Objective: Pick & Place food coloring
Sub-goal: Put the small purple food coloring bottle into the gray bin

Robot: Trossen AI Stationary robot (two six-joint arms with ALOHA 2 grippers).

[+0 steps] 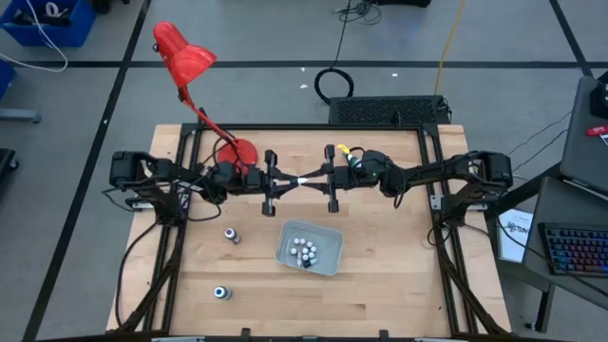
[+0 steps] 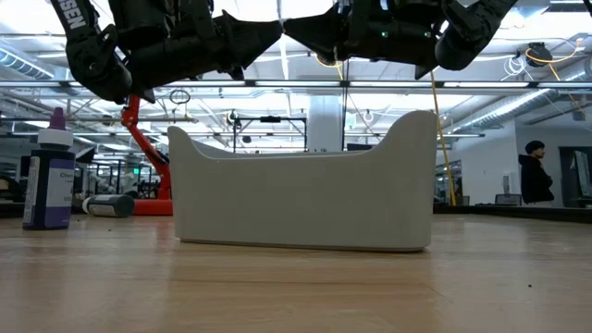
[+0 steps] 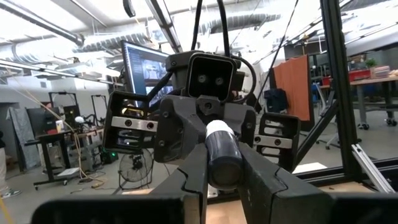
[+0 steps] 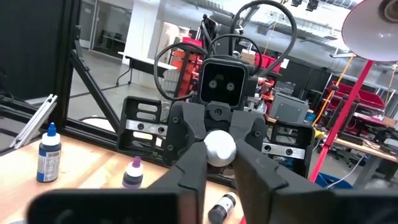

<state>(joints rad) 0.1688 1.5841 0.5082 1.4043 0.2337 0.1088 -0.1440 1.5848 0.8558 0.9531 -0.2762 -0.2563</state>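
Both arms meet nose to nose above the middle of the table, over the far side of the tray (image 1: pixel 328 266), looks like a mid-air handover of one food coloring bottle (image 3: pixel 222 155). Left gripper (image 1: pixel 285 183) is clamped nearly shut on the dark body of the bottle, which lies lengthwise between its fingers (image 3: pixel 186 180), white cap pointing at the other arm. Right gripper (image 1: pixel 318 179) has its fingers (image 4: pixel 186 171) closed in on the cap end (image 4: pixel 219 147) of the same bottle, so the bottle is pinched from both sides; I can't tell whether the right grip is firm yet. Held horizontal, likely so the second arm can take the free end and regrip it for dropping upright. Rest of the set: a cluster of white-topped bottles (image 1: pixel 305 253) already standing in the tray, three more bottles (image 1: pixel 231 235) loose on the wood on the left arm's side, well apart from the tray. My read: the transfer is underway, left should let go only after right has it
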